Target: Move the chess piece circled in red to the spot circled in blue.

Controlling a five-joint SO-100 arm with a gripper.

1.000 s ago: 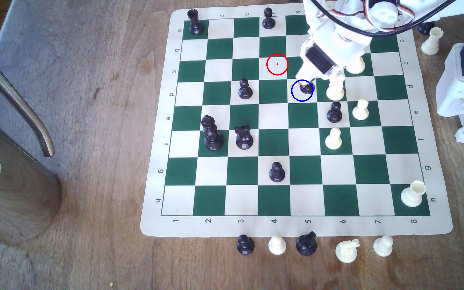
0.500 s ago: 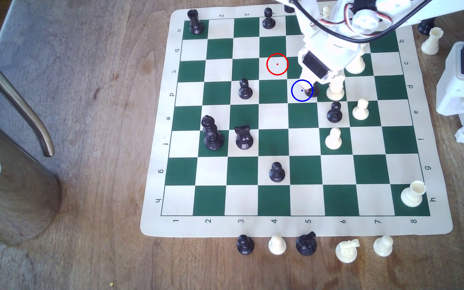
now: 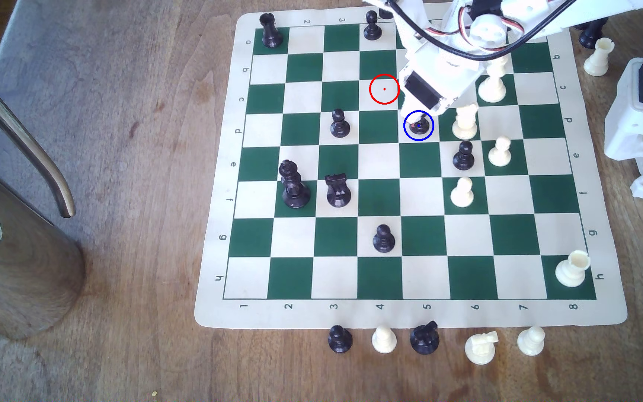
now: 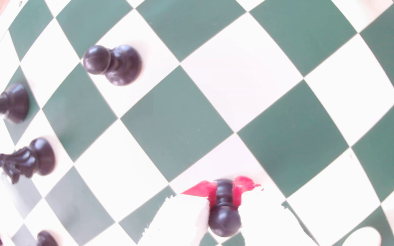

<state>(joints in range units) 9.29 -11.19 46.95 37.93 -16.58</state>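
Wrist view showed the black pawn held at its thin neck between two red pads, the best place to grip. It looked light, stiff and glossy, probably slippery. The gripper was nearly closed, grasping the pawn. In the exterior view the pawn sat inside the blue ring, at five o'clock from the red ring.

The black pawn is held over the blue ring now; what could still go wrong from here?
1. The pincer grips the black pawn by its thin neck, so it may tip on release.
2. The white piece stands one square towards the exterior view's right; the withdrawing arm might knock it.
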